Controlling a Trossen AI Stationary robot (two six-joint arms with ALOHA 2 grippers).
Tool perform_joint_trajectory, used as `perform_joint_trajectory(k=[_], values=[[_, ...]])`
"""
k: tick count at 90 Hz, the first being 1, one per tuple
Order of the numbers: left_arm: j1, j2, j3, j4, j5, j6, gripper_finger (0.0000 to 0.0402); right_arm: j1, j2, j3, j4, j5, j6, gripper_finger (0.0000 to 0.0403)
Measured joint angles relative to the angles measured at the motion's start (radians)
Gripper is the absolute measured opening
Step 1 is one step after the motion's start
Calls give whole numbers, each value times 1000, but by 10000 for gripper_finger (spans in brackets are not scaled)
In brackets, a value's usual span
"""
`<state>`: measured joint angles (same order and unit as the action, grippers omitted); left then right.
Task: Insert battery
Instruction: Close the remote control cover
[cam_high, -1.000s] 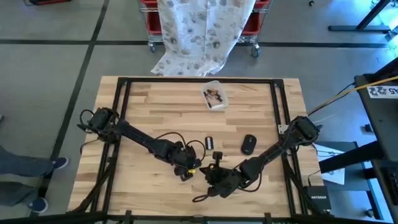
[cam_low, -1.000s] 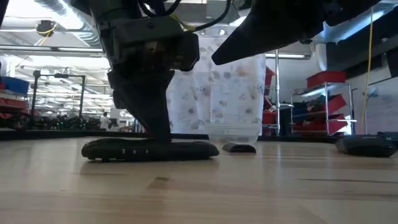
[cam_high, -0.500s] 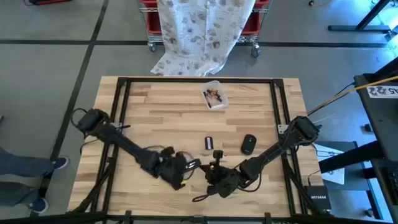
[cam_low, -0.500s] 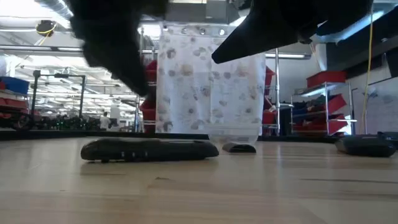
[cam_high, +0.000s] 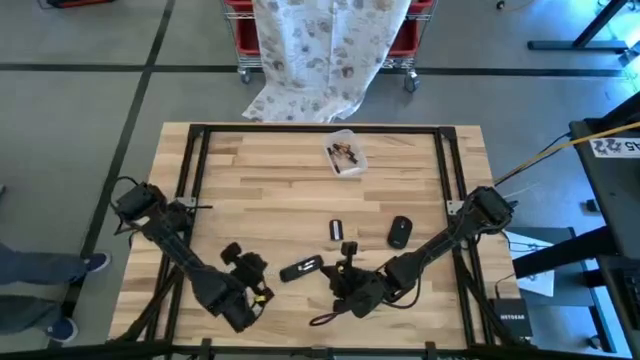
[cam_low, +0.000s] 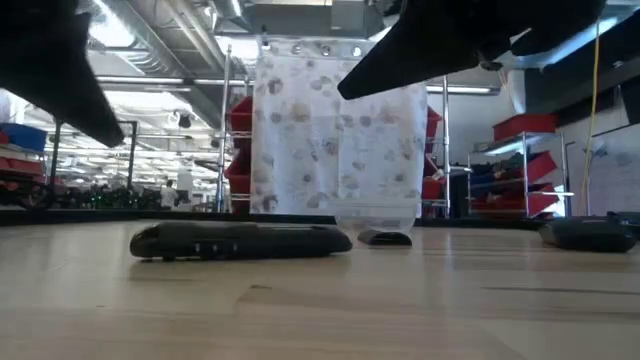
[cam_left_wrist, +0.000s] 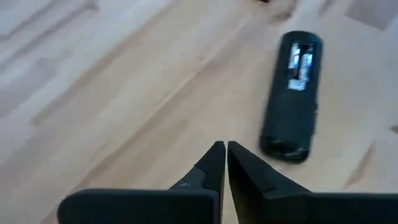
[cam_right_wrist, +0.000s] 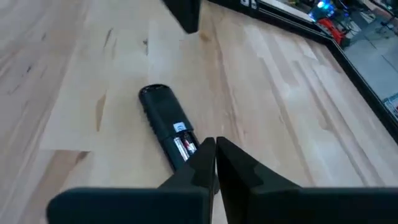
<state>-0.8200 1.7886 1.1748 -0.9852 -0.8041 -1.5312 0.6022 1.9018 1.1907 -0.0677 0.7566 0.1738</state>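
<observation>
We locate the remote control (cam_high: 299, 269) lying flat on the wooden table (cam_high: 270, 190), near the front edge and roughly midway between the left and right edges. Its battery compartment faces up and is uncovered; in the right wrist view we see batteries seated inside the remote control (cam_right_wrist: 168, 126), and the left wrist view shows the same open bay (cam_left_wrist: 292, 93).

The left gripper (cam_high: 256, 290) sits close to the front edge, left of the remote control and apart from it. In the left wrist view its fingers (cam_left_wrist: 211, 163) are pressed together with nothing between them.

The right gripper (cam_high: 346, 268) sits just right of the remote control, also near the front edge. In the right wrist view its fingers (cam_right_wrist: 205, 157) are together and empty, with the tips just over the nearer end of the remote control; we cannot tell whether they touch it.

Further toward the table centre we note a small dark cover piece (cam_high: 336, 229) and, right of it, a black computer mouse (cam_high: 400, 232). A clear plastic container (cam_high: 345, 152) stands near the back edge. A patterned cloth (cam_high: 320, 50) hangs beyond the table.
</observation>
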Motion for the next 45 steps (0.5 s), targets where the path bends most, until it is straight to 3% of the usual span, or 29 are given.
perform_joint_trajectory(k=[19, 30, 45], values=[[-70, -44, 0, -76, -51, -65, 36, 0, 0, 135, -111, -8, -59, 20], [-120, -90, 0, -86, -134, -69, 75, 0, -4, 209, -224, -6, -60, 62], [-179, -103, 0, -149, -228, -140, 112, 0, -5, 176, -259, -5, -52, 131]])
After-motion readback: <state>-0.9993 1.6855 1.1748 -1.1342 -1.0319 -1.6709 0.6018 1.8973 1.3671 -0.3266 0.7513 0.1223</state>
